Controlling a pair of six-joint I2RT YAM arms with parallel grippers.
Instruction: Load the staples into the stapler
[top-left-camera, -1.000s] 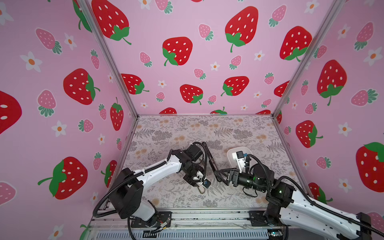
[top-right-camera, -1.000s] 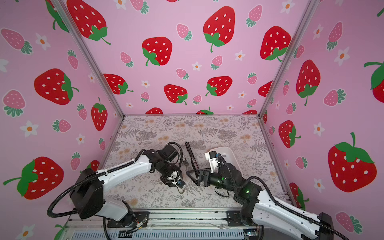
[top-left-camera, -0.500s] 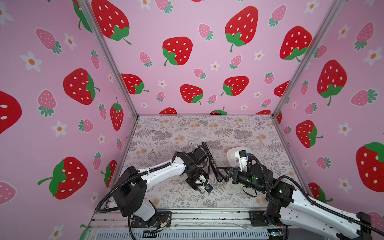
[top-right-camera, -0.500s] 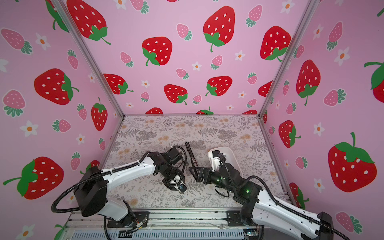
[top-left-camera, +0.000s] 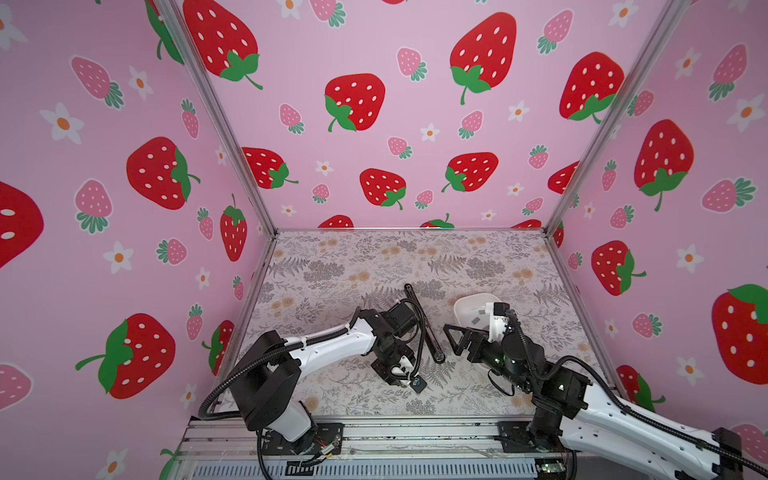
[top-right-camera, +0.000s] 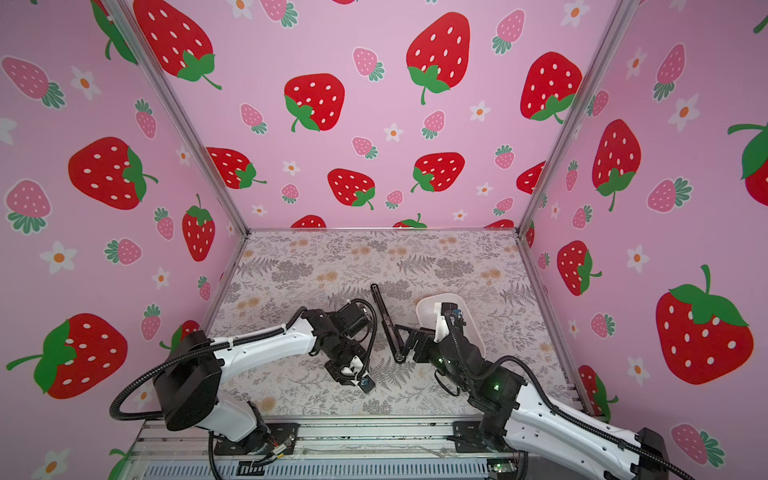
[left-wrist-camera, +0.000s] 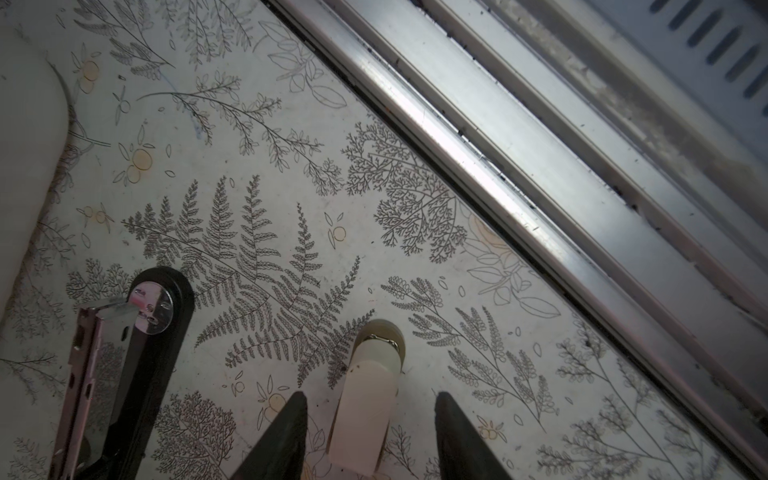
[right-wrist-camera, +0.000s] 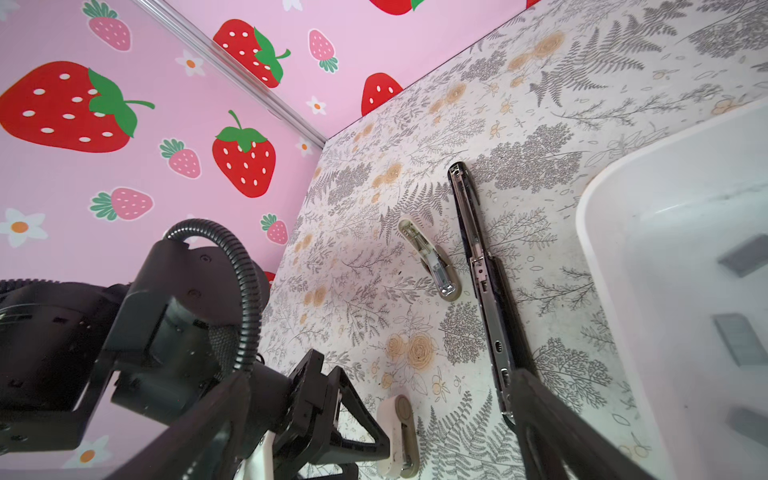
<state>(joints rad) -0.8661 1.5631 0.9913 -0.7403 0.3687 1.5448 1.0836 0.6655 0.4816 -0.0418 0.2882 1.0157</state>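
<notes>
- Staples (right-wrist-camera: 739, 338): three grey strips visible, flat and apart from one another, inside white tray (right-wrist-camera: 590, 216). One strip also visible in a top view (top-left-camera: 476, 320).
- Tray: on floral surface (top-left-camera: 353, 266), just beside long black stapler (top-left-camera: 422, 324), on its right in both top views.
- Long black stapler: flat on the surface, opened out, metal rail exposed along its length. Chrome disc (left-wrist-camera: 151, 307) at its end nearest the arms.
- Right claw (top-left-camera: 451, 340): spread fully wide, holding nothing. Held well above the surface, between the black stapler's near end and the tray. One finger (right-wrist-camera: 552, 424) overlapping that end in the right wrist view, not touching it.
- Left claw (left-wrist-camera: 370, 399): roughly half open, gripping nothing. Straddling small cream stapler (left-wrist-camera: 374, 353), with a gap visible on each side in the left wrist view.
- Cream stapler: lying on the surface near the black stapler's near end, on the side away from the tray, not touching it.
- Second small stapler (right-wrist-camera: 430, 259): beige, hinged open, flat on the surface. Beside the black stapler's middle, same side as the cream one, clear of both.
</notes>
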